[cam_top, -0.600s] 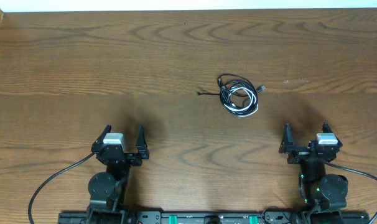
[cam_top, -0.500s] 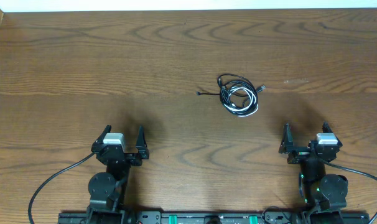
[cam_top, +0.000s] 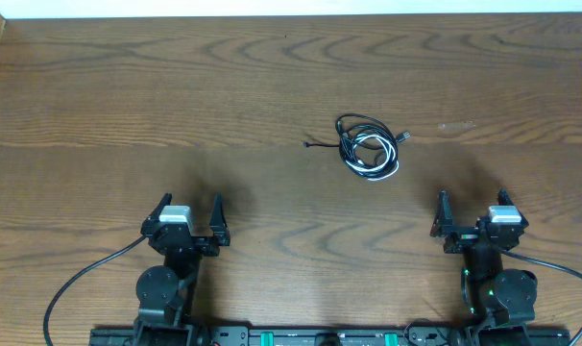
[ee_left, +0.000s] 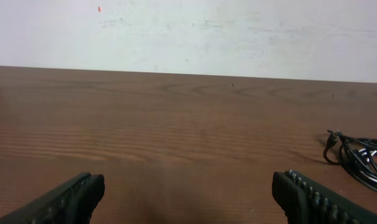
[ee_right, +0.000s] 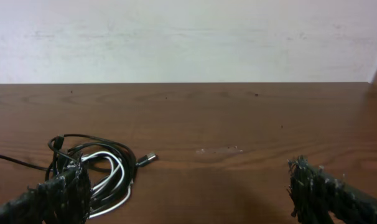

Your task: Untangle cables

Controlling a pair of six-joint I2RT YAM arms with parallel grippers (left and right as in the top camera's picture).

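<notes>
nothing has moved since the earlier frames: the cables (cam_top: pixel 370 146) lie in a small looped bundle on the counter (cam_top: pixel 128 96), right of centre, well apart from both arms. the left jaws and right jaws stand wide apart, holding nothing.

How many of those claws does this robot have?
2. The left gripper is at the near-left of the table, the right gripper at the near-right, closer to the cables. Both are open.
</notes>
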